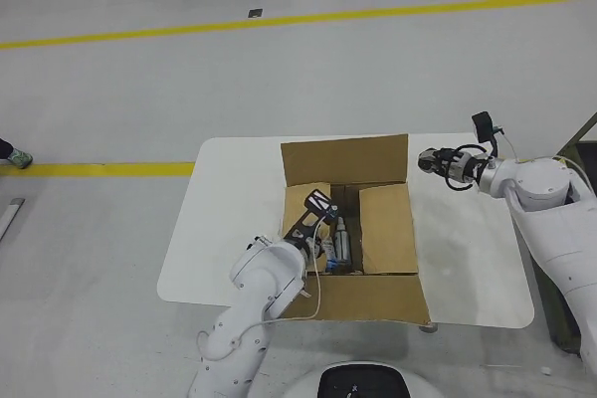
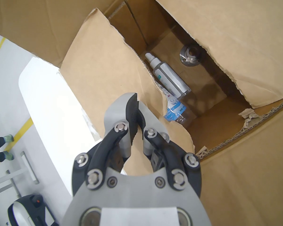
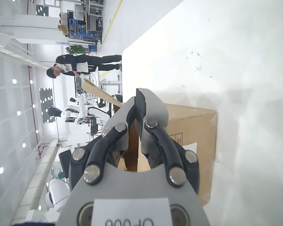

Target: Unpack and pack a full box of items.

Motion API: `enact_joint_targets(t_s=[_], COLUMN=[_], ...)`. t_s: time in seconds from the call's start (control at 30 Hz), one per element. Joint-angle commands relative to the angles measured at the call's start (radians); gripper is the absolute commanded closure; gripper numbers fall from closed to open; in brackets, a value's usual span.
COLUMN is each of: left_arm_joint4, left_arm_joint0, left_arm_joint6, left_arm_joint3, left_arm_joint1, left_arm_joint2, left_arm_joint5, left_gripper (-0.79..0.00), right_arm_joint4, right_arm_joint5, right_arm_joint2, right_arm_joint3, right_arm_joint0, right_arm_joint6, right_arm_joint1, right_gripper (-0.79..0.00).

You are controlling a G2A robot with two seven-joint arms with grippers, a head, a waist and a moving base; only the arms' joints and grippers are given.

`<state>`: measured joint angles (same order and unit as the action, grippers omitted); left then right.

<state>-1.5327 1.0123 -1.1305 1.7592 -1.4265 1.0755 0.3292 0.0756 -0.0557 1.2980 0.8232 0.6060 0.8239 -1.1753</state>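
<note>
Cardboard box [image 1: 350, 159], brown and corrugated, sits open at the centre of the top view on a white table with rounded corners [image 1: 229, 199]. Its long flaps are spread toward the top and bottom of the frame, and its two short flaps are folded partly over the opening. In the gap between the short flaps, several items lie on the box floor. One is a clear bottle with a white cap and white label [image 2: 168, 77], lying on its side. A crumpled clear plastic bottle with a blue label [image 2: 175, 111] lies just beside its base and is partly hidden under the torn-edged short flap [image 2: 96, 66]. A round metal flange [image 2: 189, 56] lies near the white cap, at the edge of the other short flap [image 1: 386, 227]. The left gripper [image 2: 135, 104] hangs over the torn-edged flap, just left of centre in the top view. Its black pads are pressed together, and nothing can be seen between them. The right gripper [image 1: 425, 159] is in the upper right of the top view, over bare table just beyond the box's right side and apart from the cardboard. Its fingers are likewise closed on each other and hold nothing.
</note>
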Motion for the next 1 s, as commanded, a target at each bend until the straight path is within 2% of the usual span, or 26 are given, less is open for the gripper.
enact_joint_targets(t_s=[0.0,0.13,0.4,0.63,0.77,0.83,0.87,0.9,0.93,0.97], left_arm_joint4=[0.008,0.007,0.043,0.063,0.069,0.067,0.071,0.078,0.084,0.085], left_arm_joint0=[0.0,-0.008,-0.019,-0.026,-0.018,-0.012,-0.008,-0.002,0.005,0.011], left_arm_joint6=[-0.006,-0.028,-0.047,-0.052,-0.053,-0.055,-0.057,-0.061,-0.068,-0.077], left_arm_joint3=[-0.005,-0.015,-0.019,-0.009,0.004,0.019,0.033,0.048,0.065,0.086], left_arm_joint1=[0.0,0.0,0.0,0.0,0.003,0.005,0.006,0.007,0.009,0.01], left_arm_joint2=[-0.003,-0.002,0.015,0.024,0.039,0.049,0.057,0.068,0.079,0.091], left_arm_joint5=[0.005,-0.006,-0.032,-0.051,-0.064,-0.069,-0.072,-0.081,-0.088,-0.09], left_gripper=[0.0,0.0,0.0,0.0,0.0,-0.157,-0.197,-0.376,-0.77,-0.785], right_arm_joint4=[-0.009,-0.02,-0.028,0.041,0.064,0.066,0.07,0.072,0.069,0.075], right_arm_joint5=[-0.006,-0.032,-0.167,-0.283,-0.311,-0.323,-0.33,-0.337,-0.343,-0.354], right_arm_joint2=[-0.023,-0.068,-0.134,-0.124,-0.121,-0.124,-0.126,-0.128,-0.132,-0.134], right_arm_joint3=[-0.039,-0.115,-0.219,-0.267,-0.26,-0.246,-0.234,-0.222,-0.211,-0.197], right_arm_joint0=[-0.033,-0.093,-0.178,-0.19,-0.186,-0.181,-0.176,-0.171,-0.166,-0.16], right_arm_joint6=[0.004,0.023,0.098,0.183,0.25,0.28,0.299,0.319,0.338,0.361], right_arm_joint1=[-0.007,-0.023,-0.049,-0.051,-0.048,-0.046,-0.046,-0.045,-0.044,-0.043], right_gripper=[0.0,0.0,0.0,0.0,0.0,0.0,0.0,0.0,0.0,0.0])
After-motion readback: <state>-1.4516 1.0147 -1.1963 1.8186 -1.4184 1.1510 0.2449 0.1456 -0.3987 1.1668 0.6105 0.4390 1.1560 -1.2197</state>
